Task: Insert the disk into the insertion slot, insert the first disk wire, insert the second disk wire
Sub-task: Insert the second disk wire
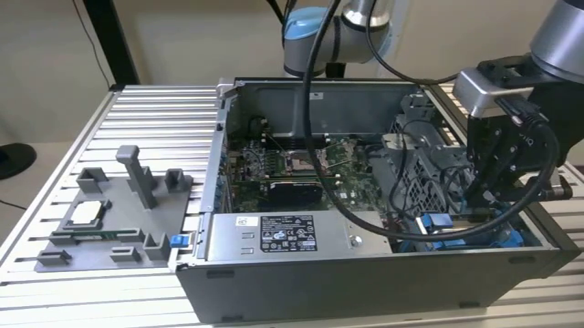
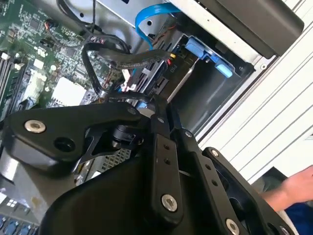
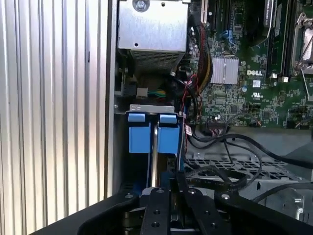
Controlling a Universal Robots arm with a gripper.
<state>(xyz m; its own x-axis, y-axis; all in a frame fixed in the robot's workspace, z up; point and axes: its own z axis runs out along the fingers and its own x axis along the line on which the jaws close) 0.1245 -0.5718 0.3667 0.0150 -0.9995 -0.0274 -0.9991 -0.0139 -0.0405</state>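
I see my black gripper (image 3: 168,193) beside the flat silver disk (image 3: 154,156) seen edge-on, clear of the bright blue plastic parts, directly above the grey insertion slot (image 3: 128,166).

Disk (image 3: 154,147) edge-on, lower end hidden behind the end effector (image 3: 171,196); fingertips unseen.

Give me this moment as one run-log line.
gripper: low in open computer case, over blue-railed insertion slot | fingers: state unclear | nearby: black cables, power-supply box | person's hand beside case
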